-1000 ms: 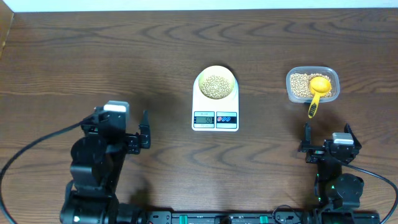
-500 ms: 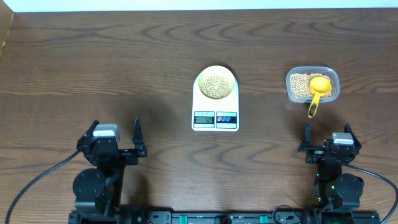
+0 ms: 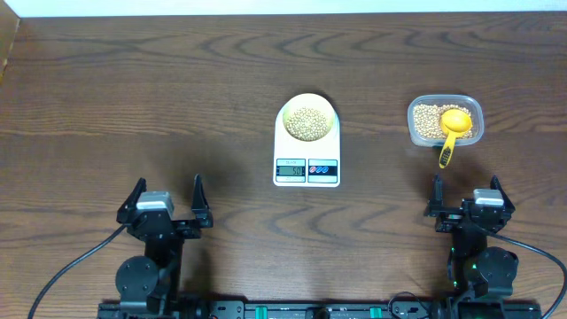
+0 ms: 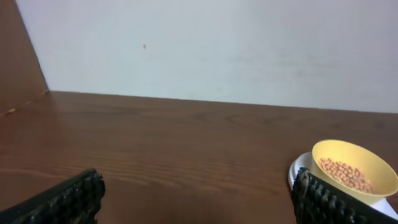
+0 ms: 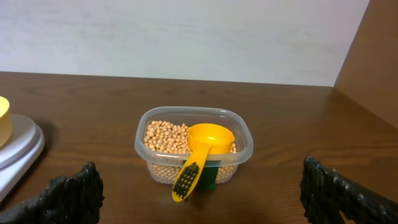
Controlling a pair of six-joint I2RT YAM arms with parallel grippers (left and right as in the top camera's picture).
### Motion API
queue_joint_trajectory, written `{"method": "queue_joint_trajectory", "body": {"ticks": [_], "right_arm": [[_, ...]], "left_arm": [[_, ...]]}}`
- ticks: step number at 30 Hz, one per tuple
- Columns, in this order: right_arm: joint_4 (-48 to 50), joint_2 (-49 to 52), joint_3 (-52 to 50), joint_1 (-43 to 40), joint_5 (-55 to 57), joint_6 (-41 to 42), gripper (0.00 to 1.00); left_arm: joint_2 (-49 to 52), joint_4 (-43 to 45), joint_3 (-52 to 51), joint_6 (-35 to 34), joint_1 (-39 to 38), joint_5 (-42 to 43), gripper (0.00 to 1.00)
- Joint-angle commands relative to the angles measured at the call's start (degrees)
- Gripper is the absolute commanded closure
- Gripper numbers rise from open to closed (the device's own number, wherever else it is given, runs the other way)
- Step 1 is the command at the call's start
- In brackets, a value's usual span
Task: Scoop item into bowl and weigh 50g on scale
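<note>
Yellow scoop [image 3: 454,122] lies in the tub [image 3: 415,115], its handle pointing toward the right gripper [image 3: 466,191], the nearer one. This and the left gripper [image 3: 167,191] are spread wide, holding nothing. The bowl [image 3: 307,100] of beans [image 3: 307,123] sits on the scale [image 3: 306,170], between both arms.

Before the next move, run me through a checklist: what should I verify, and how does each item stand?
1. The bowl sits on the scale: ok.
2. The beans are in the bowl: ok.
3. The display reads 50 g: cannot tell, digits too small.
4. The scoop rests in the tub: ok.
5. The left claw is open and empty: ok.
6. The right claw is open and empty: ok.
</note>
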Motion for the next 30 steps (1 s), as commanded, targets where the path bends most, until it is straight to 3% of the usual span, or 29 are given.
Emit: {"method": "queue_joint_trajectory", "body": {"ticks": [1, 11, 23, 30], "right_arm": [[-0.3, -0.3, -0.1, 0.0, 0.0, -0.5, 0.01], [-0.3, -0.3, -0.1, 0.0, 0.0, -0.5, 0.01], [-0.3, -0.3, -0.1, 0.0, 0.0, -0.5, 0.01], [-0.3, -0.3, -0.1, 0.0, 0.0, -0.5, 0.01]], "left_arm": [[-2.2, 2.2, -2.4, -4.2, 2.0, -0.5, 0.02], [-2.4, 5.7, -5.7, -4.8, 2.8, -0.3, 0.02], [-2.4, 20.2, -15.9, -4.8, 2.8, -0.3, 0.02], [-2.4, 18.8, -15.9, -4.7, 3.2, -0.1, 0.02]]}}
